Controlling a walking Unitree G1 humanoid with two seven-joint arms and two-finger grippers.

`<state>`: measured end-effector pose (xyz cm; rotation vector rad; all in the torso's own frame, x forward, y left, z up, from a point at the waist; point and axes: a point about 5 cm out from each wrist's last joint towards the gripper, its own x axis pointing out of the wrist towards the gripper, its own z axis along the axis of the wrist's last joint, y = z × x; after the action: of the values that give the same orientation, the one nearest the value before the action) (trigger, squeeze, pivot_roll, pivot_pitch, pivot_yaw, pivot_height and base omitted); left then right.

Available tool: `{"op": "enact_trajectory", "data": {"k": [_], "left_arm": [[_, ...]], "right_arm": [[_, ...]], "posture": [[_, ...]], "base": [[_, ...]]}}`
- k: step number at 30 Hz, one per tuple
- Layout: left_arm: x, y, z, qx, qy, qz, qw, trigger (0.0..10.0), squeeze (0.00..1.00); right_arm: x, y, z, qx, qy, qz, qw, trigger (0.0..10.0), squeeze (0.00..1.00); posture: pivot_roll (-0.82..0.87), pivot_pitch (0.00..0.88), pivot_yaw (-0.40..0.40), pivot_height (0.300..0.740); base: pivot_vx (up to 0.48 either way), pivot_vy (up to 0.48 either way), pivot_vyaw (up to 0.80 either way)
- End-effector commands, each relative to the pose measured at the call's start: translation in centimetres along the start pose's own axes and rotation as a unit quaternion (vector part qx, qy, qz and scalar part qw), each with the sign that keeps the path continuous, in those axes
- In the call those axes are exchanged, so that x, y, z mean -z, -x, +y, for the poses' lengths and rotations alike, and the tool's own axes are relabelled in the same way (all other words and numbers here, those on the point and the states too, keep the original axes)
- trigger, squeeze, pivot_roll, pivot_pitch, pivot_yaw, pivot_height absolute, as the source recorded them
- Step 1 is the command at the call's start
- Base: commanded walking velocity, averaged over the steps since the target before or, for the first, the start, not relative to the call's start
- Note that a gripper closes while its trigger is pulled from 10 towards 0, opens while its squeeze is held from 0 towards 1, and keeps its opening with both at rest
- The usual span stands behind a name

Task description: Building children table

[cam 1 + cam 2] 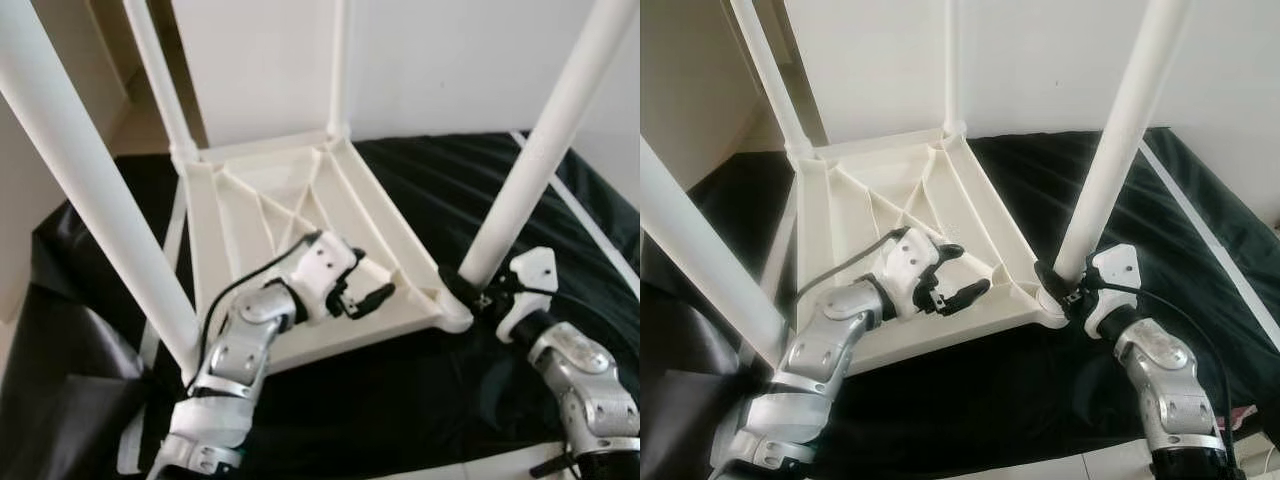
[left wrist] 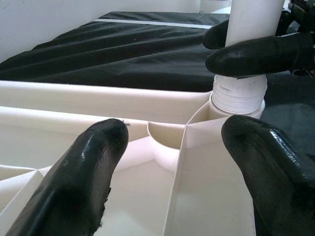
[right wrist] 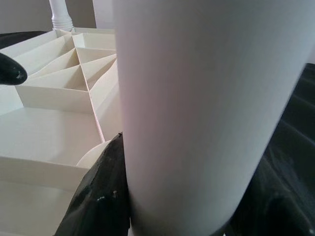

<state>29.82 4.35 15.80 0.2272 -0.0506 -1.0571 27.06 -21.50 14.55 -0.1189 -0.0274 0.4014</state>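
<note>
A white plastic children's table top (image 1: pixel 300 215) lies upside down on a black sheet, its ribbed underside up. White legs stand in its corners, among them a near-left leg (image 1: pixel 90 190) and a near-right leg (image 1: pixel 545 150). My right gripper (image 1: pixel 462 287) is shut on the base of the near-right leg (image 3: pixel 197 108), just above its socket. My left gripper (image 1: pixel 375 298) hovers open over the ribs near the front edge, with its fingers (image 2: pixel 83 182) pointing at that same corner socket (image 2: pixel 238 96).
The black sheet (image 1: pixel 450 180) covers the work table under the children's table and spreads to the right. A white wall (image 1: pixel 450 60) rises close behind. Two far legs (image 1: pixel 160 80) stand at the back corners. A pale strip (image 1: pixel 1200 230) lies on the sheet at right.
</note>
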Motion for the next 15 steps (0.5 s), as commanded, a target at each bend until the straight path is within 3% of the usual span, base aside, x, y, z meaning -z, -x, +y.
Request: {"op": "enact_trajectory", "data": {"k": [1,8,9,11,14,15], "left_arm": [[0.7,0.0,0.4,-0.074,0.008,0.015,0.997,10.0,0.00],[0.9,0.0,0.3,-0.076,0.015,0.017,0.997,10.0,0.00],[1.1,0.0,0.3,-0.079,0.015,0.019,0.997,10.0,0.00],[1.1,0.0,0.3,-0.079,0.015,0.019,0.997,10.0,0.00],[1.2,0.1,0.3,-0.084,0.018,0.022,0.996,10.0,0.00],[1.2,0.1,0.3,-0.084,0.018,0.022,0.996,10.0,0.00]], "right_arm": [[1.7,0.2,0.5,0.027,-0.022,0.047,0.998,10.0,0.00],[2.1,0.0,1.4,0.125,-0.049,0.065,0.989,10.0,0.00],[2.3,-0.1,1.6,0.188,-0.068,0.067,0.978,10.0,0.00],[2.3,-0.1,1.6,0.188,-0.068,0.067,0.978,10.0,0.00],[2.7,-0.1,2.3,0.271,-0.090,0.071,0.956,10.0,0.00],[2.7,-0.1,2.3,0.271,-0.090,0.071,0.956,10.0,0.00]], "posture": [[-0.06,0.000,-0.009,0.740],[-0.06,0.004,-0.016,0.740],[-0.06,0.004,-0.016,0.740],[-0.06,0.004,-0.016,0.740],[-0.06,0.007,-0.019,0.740],[-0.06,0.007,-0.019,0.740]], "base": [[0.000,0.000,0.00],[0.000,0.000,0.00],[0.000,0.000,0.00],[0.000,0.000,0.00],[0.000,0.000,0.00],[0.000,0.000,0.00]]}}
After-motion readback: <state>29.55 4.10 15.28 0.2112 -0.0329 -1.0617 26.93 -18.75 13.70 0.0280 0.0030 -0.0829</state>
